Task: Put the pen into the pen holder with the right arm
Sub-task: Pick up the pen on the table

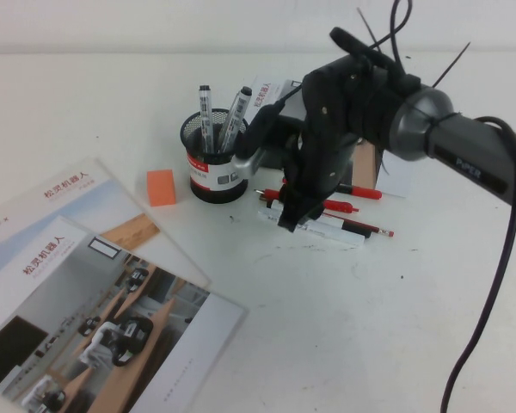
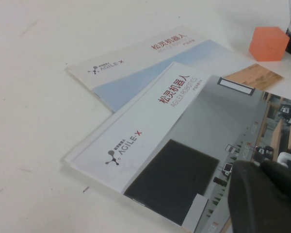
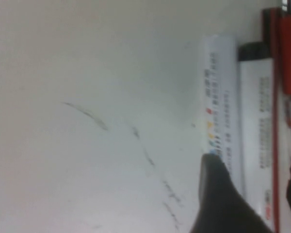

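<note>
— Right gripper (image 1: 290, 215) is down low over the row of pens just beside the pen holder (image 1: 215, 163); its two dark fingers (image 3: 218, 194) stand apart, with the whitish barrels between and under them; I can't see anything clamped in it.

— And the pen (image 1: 327, 231) itself?

— Lying flat on the white table (image 1: 344, 327), the nearest of the row to us; its pale barrel sticks out to the right of the fingertips; the white marker (image 1: 344, 225) with the black end and the red pens (image 1: 361, 193) lie just behind it, all roughly parallel; from the right wrist view the printed barrel (image 3: 222, 97) runs up past one finger, touching it or nearly so, I can't say which.

— What about the holder?

— Upright; black mesh, red-and-white band low down; two markers (image 1: 219, 116) stand in it, leaning apart.

— Left gripper?

— Only a dark edge of it (image 2: 266, 194) shows, over the lower brochure (image 2: 174, 145); it's shut, with nothing in it.

— The surface?

— White, scuffed with faint grey marks; two brochures (image 1: 86, 284) overlap at the near left; an orange block (image 1: 161, 187) sits between them and the holder; a pale wall (image 1: 155, 21) runs behind the table.
</note>
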Tool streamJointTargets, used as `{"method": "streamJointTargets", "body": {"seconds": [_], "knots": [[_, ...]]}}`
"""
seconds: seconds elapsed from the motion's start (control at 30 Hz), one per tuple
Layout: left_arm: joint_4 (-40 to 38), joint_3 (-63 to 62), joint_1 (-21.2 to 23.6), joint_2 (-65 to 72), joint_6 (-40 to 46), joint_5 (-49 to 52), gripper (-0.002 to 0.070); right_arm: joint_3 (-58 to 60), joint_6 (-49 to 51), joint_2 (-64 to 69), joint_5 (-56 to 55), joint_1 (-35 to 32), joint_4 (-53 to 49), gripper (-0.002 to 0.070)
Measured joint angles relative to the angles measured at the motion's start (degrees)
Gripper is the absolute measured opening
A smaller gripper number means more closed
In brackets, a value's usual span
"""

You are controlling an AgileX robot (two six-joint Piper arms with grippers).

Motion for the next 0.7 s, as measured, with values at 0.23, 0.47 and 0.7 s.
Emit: {"method": "streamJointTargets", "body": {"seconds": [0.23,0.47,0.7], "knots": [[0.00,0.00,0.00,0.00,0.00,0.00,-0.0001,0.00,-0.14,0.00,-0.21,-2.83,1.84,0.0282],[0.00,0.00,0.00,0.00,0.00,0.00,-0.0001,0.00,-8.46,0.00,-0.02,-3.32,9.30,0.0282],[0.00,0.00,0.00,0.00,0.00,0.00,-0.0001,0.00,-11.48,0.40,0.67,-3.32,10.94,0.0282]]}}
